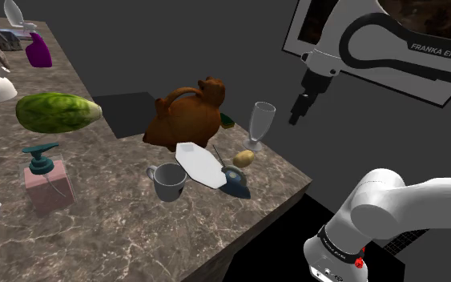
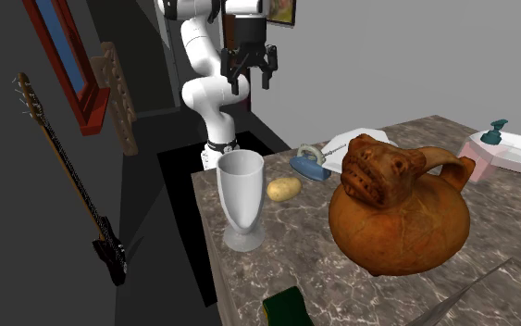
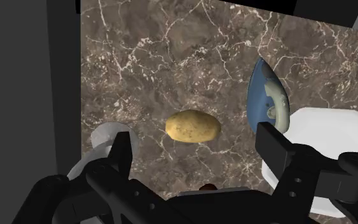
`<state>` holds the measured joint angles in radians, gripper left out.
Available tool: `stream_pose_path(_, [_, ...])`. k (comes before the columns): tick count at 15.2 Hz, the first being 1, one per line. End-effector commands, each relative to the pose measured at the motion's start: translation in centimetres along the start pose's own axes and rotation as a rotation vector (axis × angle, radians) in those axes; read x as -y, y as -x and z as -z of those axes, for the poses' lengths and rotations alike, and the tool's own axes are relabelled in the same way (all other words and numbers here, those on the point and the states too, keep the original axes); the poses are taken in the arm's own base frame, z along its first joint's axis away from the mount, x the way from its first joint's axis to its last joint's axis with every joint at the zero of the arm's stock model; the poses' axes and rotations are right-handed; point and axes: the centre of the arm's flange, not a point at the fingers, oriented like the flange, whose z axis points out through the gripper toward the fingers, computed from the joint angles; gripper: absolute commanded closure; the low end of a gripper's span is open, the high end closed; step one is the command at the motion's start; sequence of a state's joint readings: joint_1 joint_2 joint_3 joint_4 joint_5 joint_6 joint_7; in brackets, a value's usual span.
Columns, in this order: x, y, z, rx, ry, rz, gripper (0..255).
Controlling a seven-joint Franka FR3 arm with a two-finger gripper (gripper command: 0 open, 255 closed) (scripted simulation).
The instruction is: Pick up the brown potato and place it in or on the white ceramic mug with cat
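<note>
Potato (image 3: 192, 126), oval, yellow-brown, speckled skin, lying on marble counter (image 3: 171, 57)

The white arm (image 1: 380, 34) hangs aloft, wrist pointing down, jaws spread well apart.

The brown white-veined marble countertop (image 3: 171, 57) looked polished; the speckled yellow-brown potato (image 3: 192, 126) at frame centre looked matt.

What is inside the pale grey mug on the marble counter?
Through its mouth, the pale grey handled mug shows only bare inner wall; its near wall hides the bottom. The yellow-brown potato lies apart on the marble counter.
</note>
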<state>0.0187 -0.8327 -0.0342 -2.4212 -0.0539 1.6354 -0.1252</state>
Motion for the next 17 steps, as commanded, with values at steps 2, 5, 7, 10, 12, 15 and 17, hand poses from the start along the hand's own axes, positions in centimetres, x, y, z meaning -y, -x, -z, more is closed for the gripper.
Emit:
stream_pose_path(2, [-0.2,-0.9,-1.1,0.007,-0.002,0.059,0])
stream_pose_path(5, [-0.6,-3.5,-4.3,0.028,-0.008,0.237,0])
stream_pose_path(7, [-0.5,-5.3,-6.4,0.042,-0.013,0.356,0])
stream_pose_path(10, [-0.1,-7.8,-9.7,0.064,-0.019,0.534,0])
stream_pose_path(12, [0.5,-9.3,-12.0,0.078,-0.023,0.652,0])
stream_pose_path(15, [1.7,-11.5,-15.4,0.099,-0.029,0.83,0])
stream_pose_path(17, [2.7,-12.7,-17.6,0.113,-0.033,0.949,0])
